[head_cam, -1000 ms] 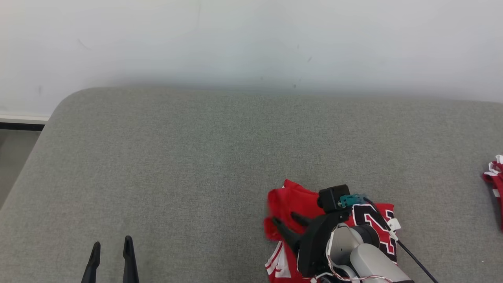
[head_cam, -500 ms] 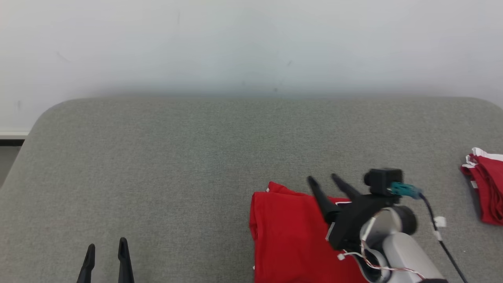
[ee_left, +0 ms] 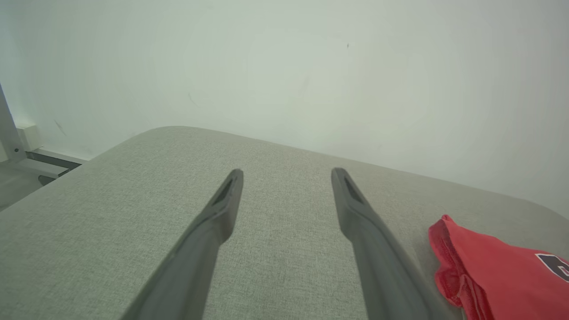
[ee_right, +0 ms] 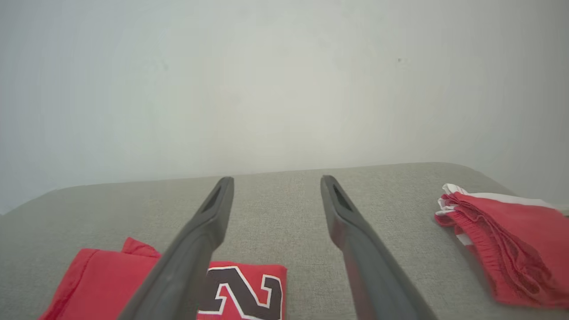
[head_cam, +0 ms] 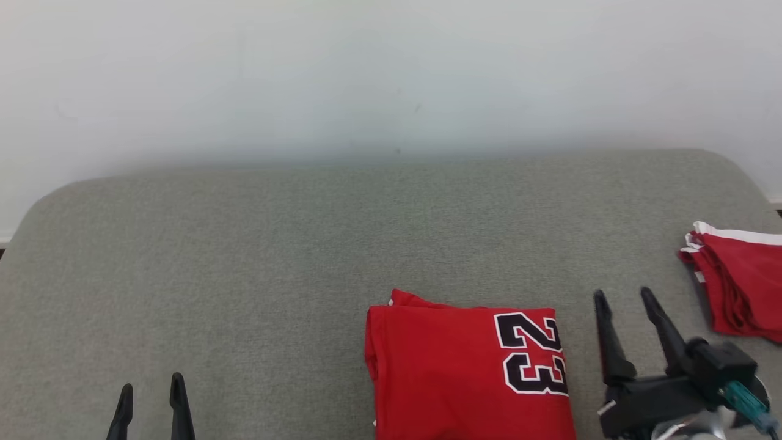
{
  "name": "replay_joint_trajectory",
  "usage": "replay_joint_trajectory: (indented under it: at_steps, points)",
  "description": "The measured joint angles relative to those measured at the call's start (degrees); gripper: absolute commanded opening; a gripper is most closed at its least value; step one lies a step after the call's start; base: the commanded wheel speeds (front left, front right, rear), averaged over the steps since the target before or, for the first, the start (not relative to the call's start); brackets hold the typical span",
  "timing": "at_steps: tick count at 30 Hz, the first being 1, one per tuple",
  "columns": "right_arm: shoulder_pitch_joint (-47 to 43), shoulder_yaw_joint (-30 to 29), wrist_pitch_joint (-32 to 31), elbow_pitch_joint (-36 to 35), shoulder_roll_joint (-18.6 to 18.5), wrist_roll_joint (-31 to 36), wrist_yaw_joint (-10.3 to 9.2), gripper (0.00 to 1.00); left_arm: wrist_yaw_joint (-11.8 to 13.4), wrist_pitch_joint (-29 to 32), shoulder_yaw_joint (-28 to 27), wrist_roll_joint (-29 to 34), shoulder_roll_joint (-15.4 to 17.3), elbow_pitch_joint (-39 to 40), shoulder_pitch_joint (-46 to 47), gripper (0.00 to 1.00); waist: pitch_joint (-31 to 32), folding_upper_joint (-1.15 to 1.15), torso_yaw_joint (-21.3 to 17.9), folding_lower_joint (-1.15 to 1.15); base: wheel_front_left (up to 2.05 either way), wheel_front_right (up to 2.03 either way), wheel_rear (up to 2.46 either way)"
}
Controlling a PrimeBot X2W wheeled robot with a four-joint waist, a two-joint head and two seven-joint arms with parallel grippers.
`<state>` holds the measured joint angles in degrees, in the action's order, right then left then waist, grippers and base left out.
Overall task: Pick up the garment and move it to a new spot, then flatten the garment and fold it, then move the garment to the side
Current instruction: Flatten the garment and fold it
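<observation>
Both tools have fingers apart w/ nothing btwn them. L tool (head_cam: 151,391) is over bare grey worktop (head_cam: 244,256). R tool (head_cam: 623,299) is over the worktop too, clear of any cloth.

Head cam gives the whole layout. The folded red garment (head_cam: 452,373) lies flat btwn the two tools, much nearer the R tool, just beside its L finger. A strip of worktop shows btwn them, so no contact.

L wrist cam picks up the garment's bunched, layered edge low and to the right of L tool (ee_left: 286,178), plus a sliver of a digit. Those stacked folds are plainer here than from the head.

R wrist cam has the garment low-left of R tool (ee_right: 276,182), partly behind its L finger, w/ a "2" readable. It also shows the gathered edge and white trim of a second red pile (ee_right: 511,249).

The garment is a roughly rectangular fold. Its near end runs off the head cam's bottom edge, so the long axis can't be told for sure. The layered fold edge faces the L tool. The side w/ the black-and-white "23" (head_cam: 531,354) faces the R tool, digits turned sideways in the head cam. A small corner of an under-layer pokes out at the far corner, L-tool side.

The second red pile lies right of the R tool, apart from it, about level w/ its tips. A pale wall (head_cam: 391,73) rises past the worktop's far edge.
</observation>
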<state>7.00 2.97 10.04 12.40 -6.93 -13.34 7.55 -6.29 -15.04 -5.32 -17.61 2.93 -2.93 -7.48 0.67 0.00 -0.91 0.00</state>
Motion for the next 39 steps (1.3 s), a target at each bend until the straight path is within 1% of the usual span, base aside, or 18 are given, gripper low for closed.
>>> replay_joint_trajectory:
  at_steps: [3, 5, 11, 12, 15, 20, 25, 28, 39]
  points:
    - [-1.8, -1.5, 2.9, 1.6, -1.3, 0.6, 0.0, 1.0, -0.1, 0.0, -0.7, 1.1, 0.0, -1.1, 0.5, 1.0, 0.6, 0.0, -1.3, 0.0, 0.0, 0.0, 0.0]
    - [-2.4, -1.7, 3.7, 2.1, -1.5, 0.5, 0.0, 1.0, -0.3, 0.0, -1.0, 1.5, 0.0, -1.7, 0.7, 1.0, 1.0, 0.0, -1.9, 0.0, 0.0, 0.0, 0.0]
    - [-3.6, -1.2, 4.6, 3.6, -3.5, -1.6, 0.0, 1.0, -0.4, 0.0, -2.3, 3.2, 0.0, -3.0, 1.1, 1.0, 1.8, 0.0, -3.3, 0.0, 0.0, 0.0, 0.0]
    - [-3.7, -0.8, 4.6, 3.8, -3.7, -1.8, 0.0, 1.0, -0.8, 0.0, -2.4, 3.5, 0.0, -3.1, 1.1, 1.0, 1.9, 0.0, -3.5, 0.0, 0.0, 0.0, 0.0]
    - [-3.8, 0.8, 4.7, 4.2, -4.4, -3.4, 0.0, 1.0, -0.8, 0.0, -2.5, 3.6, 0.0, -3.5, 1.0, 1.0, 2.2, 0.0, -3.9, 0.0, 0.0, 0.0, 0.0]
    - [-3.8, 5.4, 4.8, 5.1, -6.0, -6.1, 0.0, 1.0, -0.9, 0.0, -2.1, 3.6, 0.0, -4.2, 0.7, 1.0, 2.8, 0.0, -4.1, 0.0, 0.0, 0.0, 0.0]
    - [-3.4, 8.2, 4.9, 5.8, -7.3, -8.0, 0.0, 1.0, -1.1, 0.0, -2.1, 3.6, 0.0, -4.5, 0.3, 1.0, 3.3, 0.0, -4.0, 0.0, 0.0, 0.0, 0.0]
    - [-3.3, 9.3, 4.9, 5.9, -7.6, -8.5, 0.0, 1.0, -1.1, 0.0, -2.2, 3.6, 0.0, -4.5, 0.1, 1.0, 3.4, 0.0, -3.9, 0.0, 0.0, 0.0, 0.0]
    - [-3.1, 9.2, 5.0, 5.7, -7.5, -9.1, 0.0, 1.0, -1.2, 0.0, -2.5, 3.6, 0.0, -4.7, 0.1, 1.0, 3.1, 0.0, -3.9, 0.0, 0.0, 0.0, 0.0]
